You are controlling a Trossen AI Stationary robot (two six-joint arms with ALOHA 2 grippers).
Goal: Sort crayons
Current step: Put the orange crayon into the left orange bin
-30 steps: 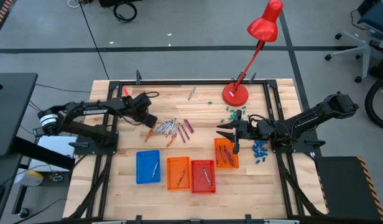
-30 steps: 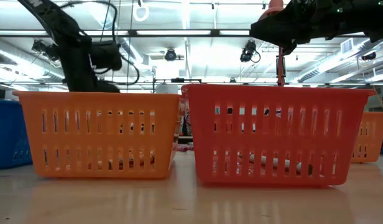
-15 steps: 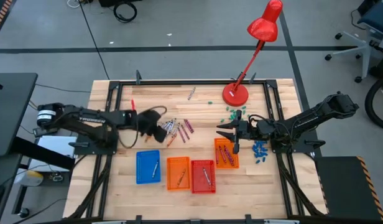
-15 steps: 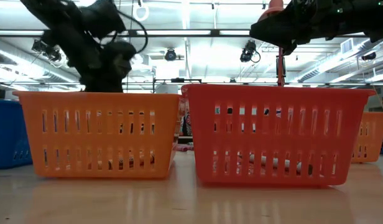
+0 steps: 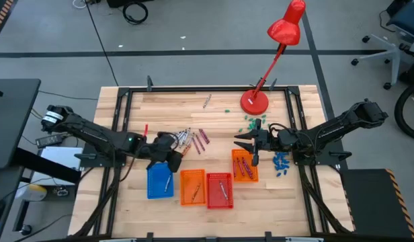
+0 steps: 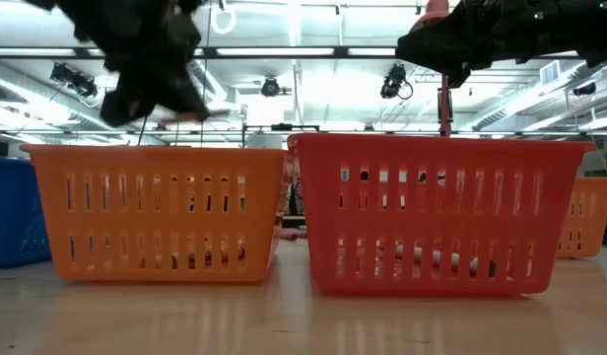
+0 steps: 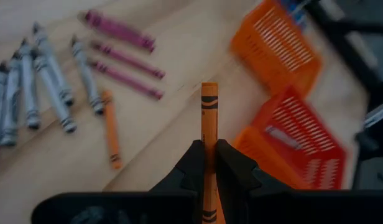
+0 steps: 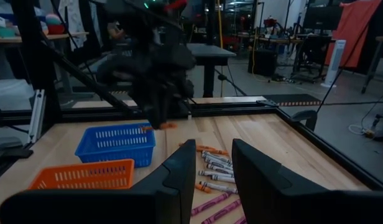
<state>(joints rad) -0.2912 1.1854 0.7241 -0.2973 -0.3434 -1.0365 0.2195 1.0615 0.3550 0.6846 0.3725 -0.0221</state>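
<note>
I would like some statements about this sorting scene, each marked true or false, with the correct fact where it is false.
1. The left claw holds an orange crayon. True.
2. The right claw also holds a crayon. False: it is open and empty, near the red lamp base.
3. Four baskets stand on the table. True: a blue basket, two orange ones and a red basket.
4. The blue basket is empty. False: one crayon lies in it.
5. All loose crayons on the table are purple. False: the pile also has grey and orange ones.
</note>
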